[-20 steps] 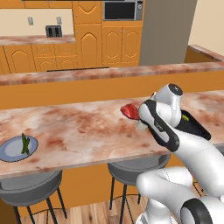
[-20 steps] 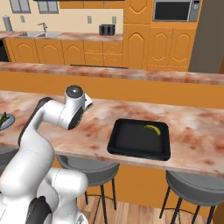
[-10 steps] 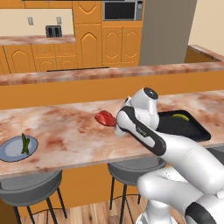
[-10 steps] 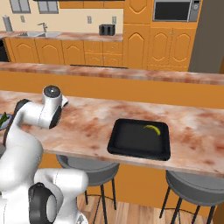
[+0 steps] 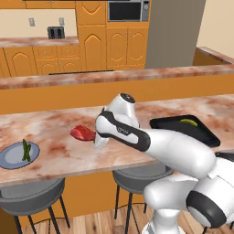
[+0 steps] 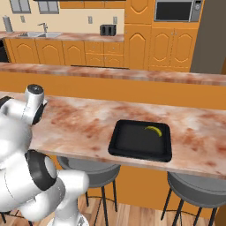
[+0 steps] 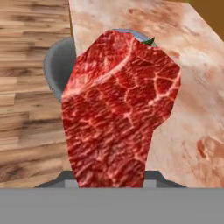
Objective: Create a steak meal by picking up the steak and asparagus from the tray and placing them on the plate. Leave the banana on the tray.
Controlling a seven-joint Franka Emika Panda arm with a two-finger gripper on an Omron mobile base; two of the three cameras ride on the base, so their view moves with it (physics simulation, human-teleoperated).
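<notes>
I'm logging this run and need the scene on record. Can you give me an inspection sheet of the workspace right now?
Surface: marbled counter, bare between plate and tray.
Job's things: steak carried above the counter, short of the plate; asparagus lies on the plate; banana alone on the black tray.
Clutter: nothing seen.
Pincer: pincer shut on the steak, which fills most of the hand view.
Cables: nothing seen.
Surroundings: grey stools under the counter, orange cabinets, microwave, toaster, sink.
</notes>
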